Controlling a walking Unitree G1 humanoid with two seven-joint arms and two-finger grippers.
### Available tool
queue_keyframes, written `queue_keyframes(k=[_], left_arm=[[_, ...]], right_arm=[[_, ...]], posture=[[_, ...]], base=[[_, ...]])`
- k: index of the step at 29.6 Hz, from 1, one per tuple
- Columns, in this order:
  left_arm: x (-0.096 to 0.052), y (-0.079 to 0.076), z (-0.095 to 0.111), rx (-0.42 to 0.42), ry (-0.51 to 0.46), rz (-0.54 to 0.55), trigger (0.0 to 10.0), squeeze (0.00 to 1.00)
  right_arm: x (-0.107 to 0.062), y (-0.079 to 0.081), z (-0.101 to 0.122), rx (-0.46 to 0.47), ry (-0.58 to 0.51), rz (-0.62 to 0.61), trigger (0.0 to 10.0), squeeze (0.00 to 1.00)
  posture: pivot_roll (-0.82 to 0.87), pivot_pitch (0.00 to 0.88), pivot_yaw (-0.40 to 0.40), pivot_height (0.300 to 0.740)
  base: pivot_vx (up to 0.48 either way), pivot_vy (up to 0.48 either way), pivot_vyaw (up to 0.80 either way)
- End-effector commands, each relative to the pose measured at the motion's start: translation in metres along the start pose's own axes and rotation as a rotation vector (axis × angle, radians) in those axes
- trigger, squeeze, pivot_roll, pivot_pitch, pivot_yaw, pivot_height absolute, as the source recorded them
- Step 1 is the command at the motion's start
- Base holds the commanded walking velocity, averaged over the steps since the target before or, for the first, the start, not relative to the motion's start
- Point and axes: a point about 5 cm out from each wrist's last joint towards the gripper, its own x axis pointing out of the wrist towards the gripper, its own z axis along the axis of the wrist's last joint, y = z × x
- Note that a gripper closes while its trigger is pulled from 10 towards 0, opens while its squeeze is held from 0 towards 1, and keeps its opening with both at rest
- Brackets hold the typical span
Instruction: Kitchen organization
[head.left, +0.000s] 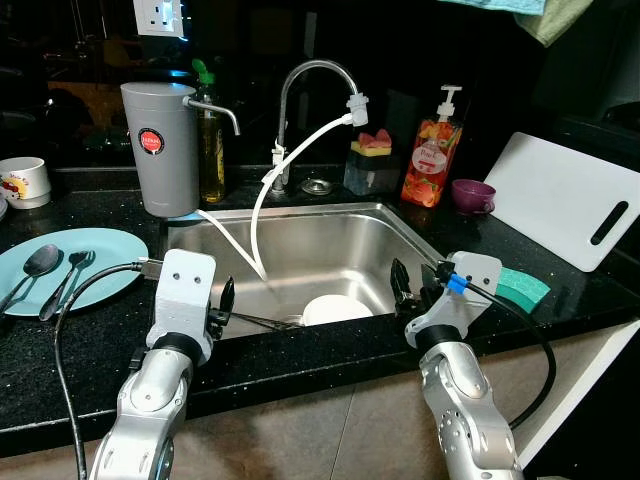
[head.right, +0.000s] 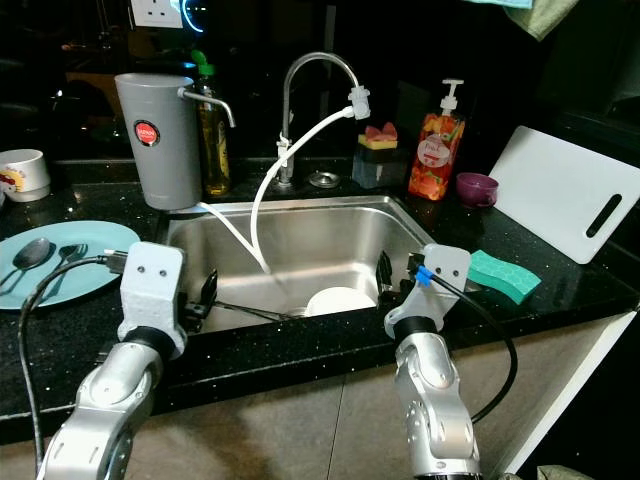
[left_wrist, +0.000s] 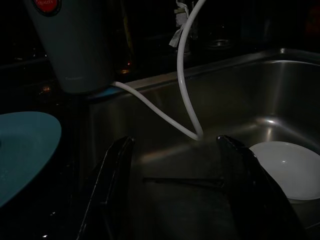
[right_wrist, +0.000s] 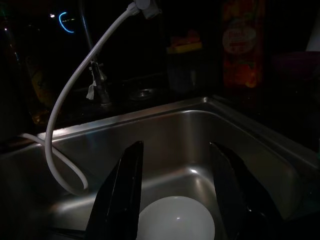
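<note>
A round white bowl (head.left: 337, 308) sits in the bottom of the brushed steel sink (head.left: 395, 228) at the frame's centre, near the front wall. The left gripper (head.left: 226, 304) hangs at the sink's front left edge, its long black fingers apart and empty; the right gripper (head.left: 411, 288) hangs at the front right edge, fingers likewise spread around nothing. A thin white hose (head.left: 262, 190) curves from the arched chrome tap (head.left: 308, 72) down into the basin. On the speckled black counter (head.left: 300, 355), a flat blue plate (head.left: 100, 250) at left holds a spoon and a fork; a grey cylinder filter (head.left: 158, 146) stands upper left, a green sponge (head.left: 524, 287) and white cutting board (head.left: 565, 195) lie right.
</note>
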Motion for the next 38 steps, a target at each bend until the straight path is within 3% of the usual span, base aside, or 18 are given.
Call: queue_keyframes(k=[1, 38], left_arm=[[0.0005, -0.0015, 0.0004, 0.004, -0.001, -0.003, 10.0, 0.0], [-0.0001, -0.0009, -0.0003, 0.004, 0.005, -0.001, 10.0, 0.0]], right_arm=[[0.0011, -0.0004, -0.0019, -0.003, 0.011, 0.0, 10.0, 0.0], [0.0001, -0.001, -0.0029, -0.002, 0.016, -0.006, 10.0, 0.0]], posture=[[0.21, 0.025, -0.122, 0.74], [0.2, 0.035, -0.119, 0.74]], base=[[0.0, 0.0, 0.0], [0.0, 0.0, 0.0]])
